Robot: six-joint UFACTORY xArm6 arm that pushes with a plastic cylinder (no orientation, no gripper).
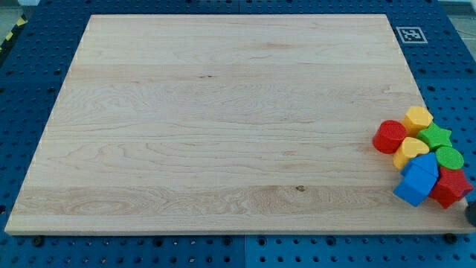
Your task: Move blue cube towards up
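1. The blue cube (415,186) sits at the near right of the desk (223,112), at the near end of a tight cluster of blocks, close to the desk's right edge.
2. It looks like a small, rigid, light block with flat faces; I judge it will slide easily on the smooth wood and may rotate if pushed off-centre.
3. A second blue block (426,162) touches it just beyond, and a red block (451,186) presses against its right side.
4. Farther in the cluster lie a red cylinder (389,137), a yellow heart block, a yellow hexagon block, a green star (435,137) and a green round block (449,157).
5. I cannot tell the hand's state or just where it stands.
6. The best contact is the cube's near face, centred; pushing it far-ward will likely shove its neighbours along.
7. The desk is pale wood, bare to the left, resting on a blue pegboard (44,67), with a marker tag (409,34) at the far right corner.
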